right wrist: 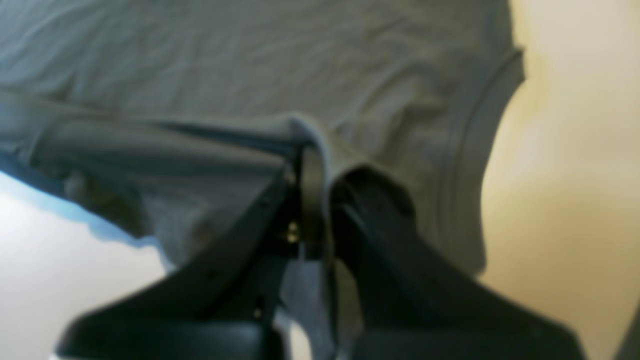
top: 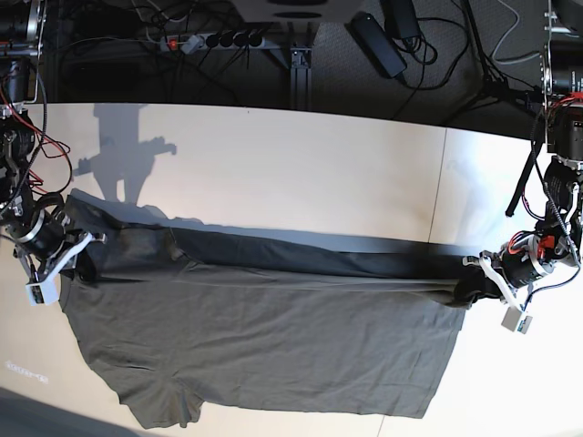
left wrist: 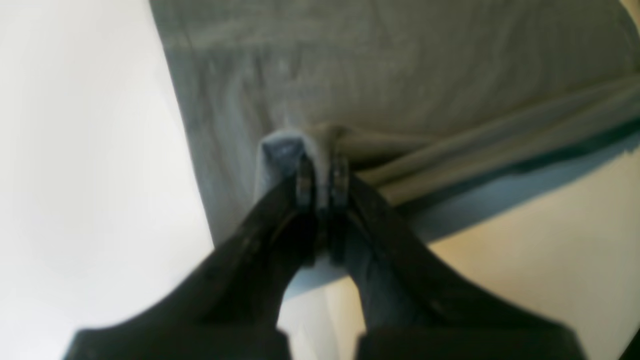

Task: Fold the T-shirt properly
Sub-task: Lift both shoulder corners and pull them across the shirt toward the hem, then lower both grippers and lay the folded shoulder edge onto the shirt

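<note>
left gripper pinching t-shirt edge, right gripper pinching opposite edge, cloth stretched between

The base view looks down from high in front over the whole table, while the 2 wrist views, close and blurred, peer along their own fingers at what seems the same T-shirt stretched between them.

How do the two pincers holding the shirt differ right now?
The left pincer grips the T-shirt at its hem end, near a plain straight side edge; the right pincer grips the end with the sleeves, beside a ribbed collar. Both are clamped shut on a bunched fold, stretching a raised edge between them above the table.
</note>
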{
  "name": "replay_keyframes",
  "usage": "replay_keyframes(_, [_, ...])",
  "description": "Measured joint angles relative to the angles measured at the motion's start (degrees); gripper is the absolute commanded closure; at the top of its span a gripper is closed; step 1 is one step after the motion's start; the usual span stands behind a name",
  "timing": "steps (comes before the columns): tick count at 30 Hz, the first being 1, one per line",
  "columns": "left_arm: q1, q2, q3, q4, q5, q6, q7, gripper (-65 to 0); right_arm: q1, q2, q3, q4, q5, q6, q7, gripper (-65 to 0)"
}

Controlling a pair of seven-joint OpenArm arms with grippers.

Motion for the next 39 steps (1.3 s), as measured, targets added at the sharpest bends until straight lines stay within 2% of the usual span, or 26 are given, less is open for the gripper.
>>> replay_keyframes(10, [-4.70,2.12,0.00,-5.22,2.97,-0.04,-0.70,0.0,11.37,-0.98,-11.56,-8.74,-6.27,0.02,0.31,0.0])
replay_keyframes(14, [-5.11,2.62,0.00,-5.40,3.93,-0.04,-0.68,-10.2,11.69,-1.92,-11.87,-11.08,-6.54,0.02,2.38,-0.9])
replay_keyframes(16, [-5.09,2.64,0.00,-5.40,5.70,-0.04,-0.70,-16.8,11.67,-1.92,-11.87,-11.89,-6.69,0.02,2.67,-18.9])
replay_keyframes(18, [-5.09,2.69,0.00,-5.40,6.91,-0.04,-1.14,-27.8,11.69,-1.88,-11.85,-12.02,-6.91,0.02,3.26,-35.3])
replay_keyframes(19, [-5.09,2.73,0.00,-5.40,6.78,-0.04,-1.20,-32.5,11.69,-1.90,-11.85,-12.00,-6.86,0.02,3.28,-39.9])
replay_keyframes(20, [-5.25,2.75,0.00,-5.40,6.78,-0.04,-1.20,-35.4,11.72,-1.95,-11.87,-12.00,-6.82,0.00,3.39,-41.9])
replay_keyframes(29, [-10.32,2.71,-0.17,-5.42,7.28,-0.02,-1.36,-36.1,11.72,-1.95,-9.05,-11.17,-5.42,0.00,3.74,-41.7])
replay_keyframes(31, [-10.99,2.69,-0.17,-5.40,5.86,-0.02,-1.33,-32.7,11.72,-2.58,-7.50,-11.13,-4.59,-0.02,3.85,-41.5])
replay_keyframes(32, [-11.13,2.73,-0.17,-5.40,5.31,-0.02,-1.33,-26.6,11.72,-3.13,-6.51,-11.13,-4.57,0.00,3.89,-38.9])
replay_keyframes(33, [-11.17,2.78,-0.17,-5.40,5.25,-0.02,-1.33,-18.0,11.72,-3.74,-5.68,-11.13,-4.61,-0.02,3.93,-32.9])
replay_keyframes(35, [-11.28,3.23,-0.17,-5.40,5.35,-0.04,-1.22,-2.8,11.72,-5.16,-4.24,-11.13,-5.11,-0.04,3.82,-14.1])
replay_keyframes(36, [-11.28,3.65,-0.22,-5.40,5.44,-0.02,-1.14,0.0,11.72,-5.97,-3.45,-11.13,-6.19,-0.04,3.91,-3.7])
replay_keyframes(37, [-11.26,4.20,-0.26,-5.40,5.53,0.00,-0.68,0.0,11.72,-6.75,-2.89,-11.13,-7.37,-0.04,3.89,0.0])
replay_keyframes(39, [-11.21,5.55,-0.26,-5.42,8.48,-0.02,0.50,0.0,11.72,-8.15,-2.40,-11.13,-9.68,-0.04,3.91,0.0])
